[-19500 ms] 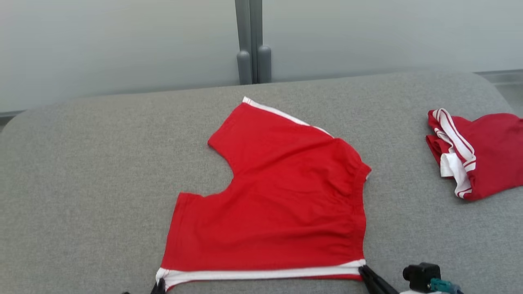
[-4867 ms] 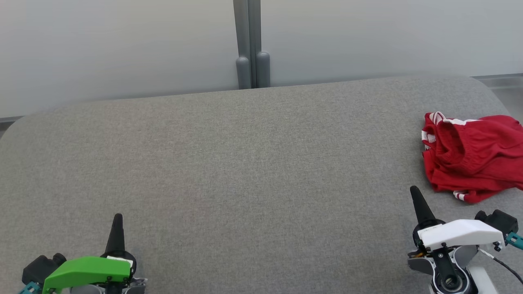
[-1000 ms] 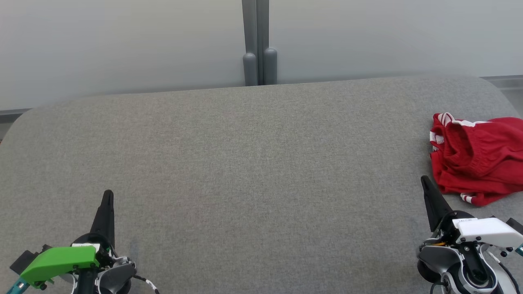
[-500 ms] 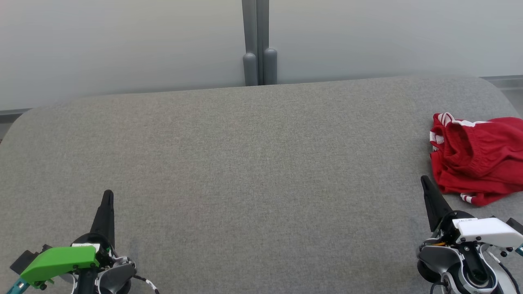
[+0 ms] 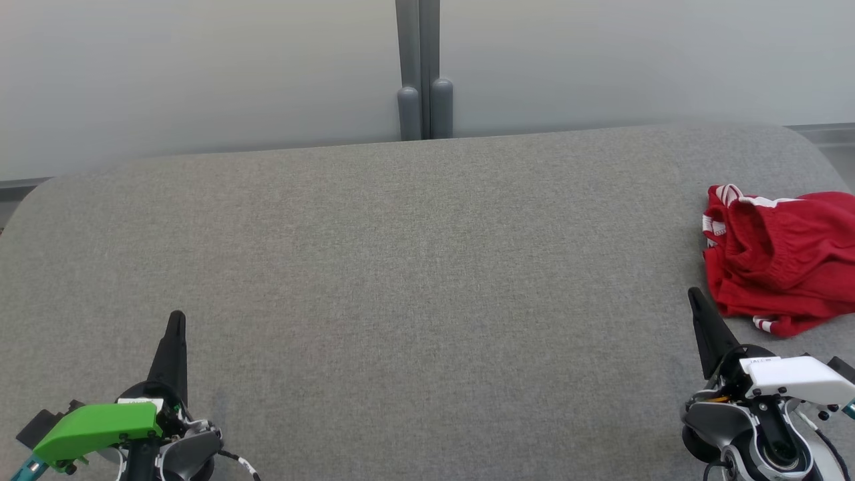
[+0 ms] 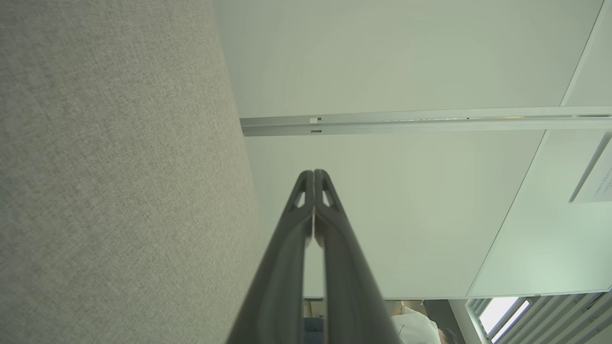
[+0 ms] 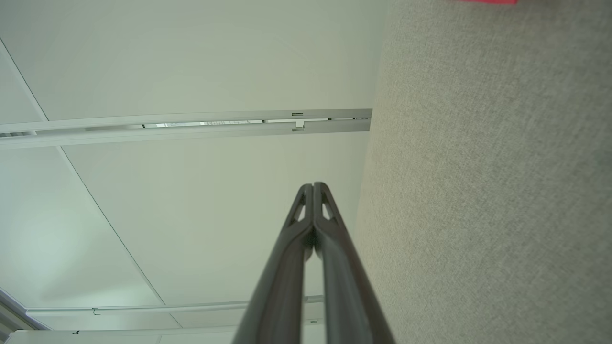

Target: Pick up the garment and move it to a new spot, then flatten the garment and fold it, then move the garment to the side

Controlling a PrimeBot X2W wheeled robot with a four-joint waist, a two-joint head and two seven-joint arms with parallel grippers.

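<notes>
**Left.** At the lower left of the head view we see the left gripper (image 5: 175, 322), mounted ahead of a green housing (image 5: 100, 427). Its two dark fingers are pressed together into a single spike and hold nothing. In the left wrist view we see them meet tip to tip, with the grey fabric surface (image 5: 414, 267) on one side of them.

**Centre.** At the far edge of the surface we note a grey double post (image 5: 425, 100) set between pale wall panels.

**Right.** The right gripper (image 5: 696, 297), carried on a white housing (image 5: 795, 377), likewise has its fingers closed on nothing. Just right of its tip we find the garment (image 5: 781, 257), a pair of red shorts with white trim. It lies folded on another folded red garment at the right edge of the surface and is partly cut off by the frame.
</notes>
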